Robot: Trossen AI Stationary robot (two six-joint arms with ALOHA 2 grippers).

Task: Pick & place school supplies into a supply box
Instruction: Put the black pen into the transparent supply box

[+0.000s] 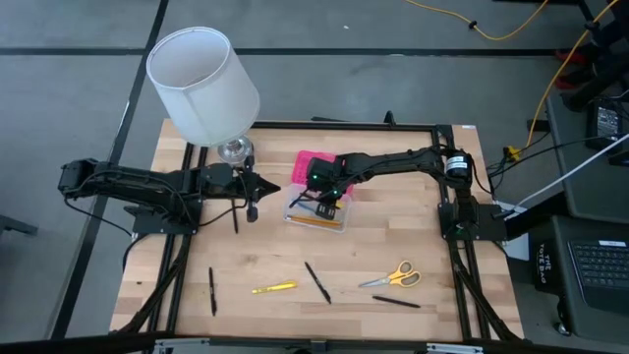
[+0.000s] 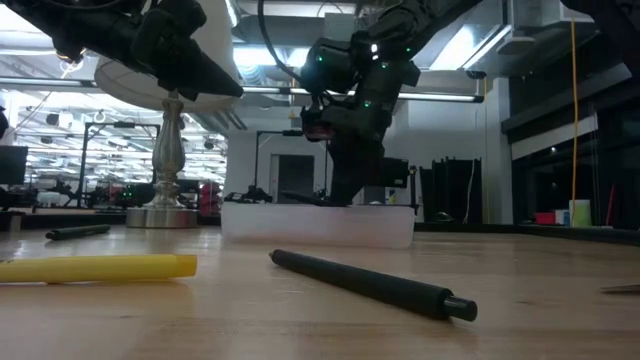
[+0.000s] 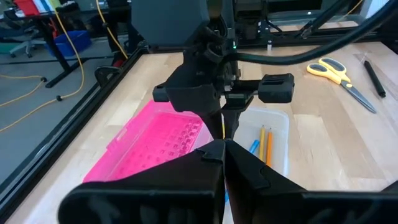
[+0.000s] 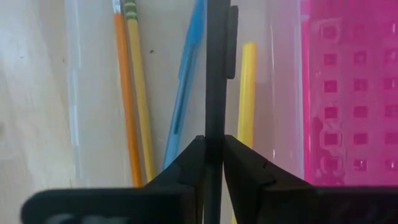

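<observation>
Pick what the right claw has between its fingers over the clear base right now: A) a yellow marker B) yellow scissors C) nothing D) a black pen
D: in the right wrist view the right claw pinches a black pen between its fingers, above the clear base that already holds orange, blue and yellow ones; the scissors lie out on the table.

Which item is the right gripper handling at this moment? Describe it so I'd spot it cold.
Find the pink lid mid-table; the clear box lies against it, under the right gripper. Between the fingers is a black pen, the only dark one among the orange, wood-coloured, blue and yellow ones there.
</observation>
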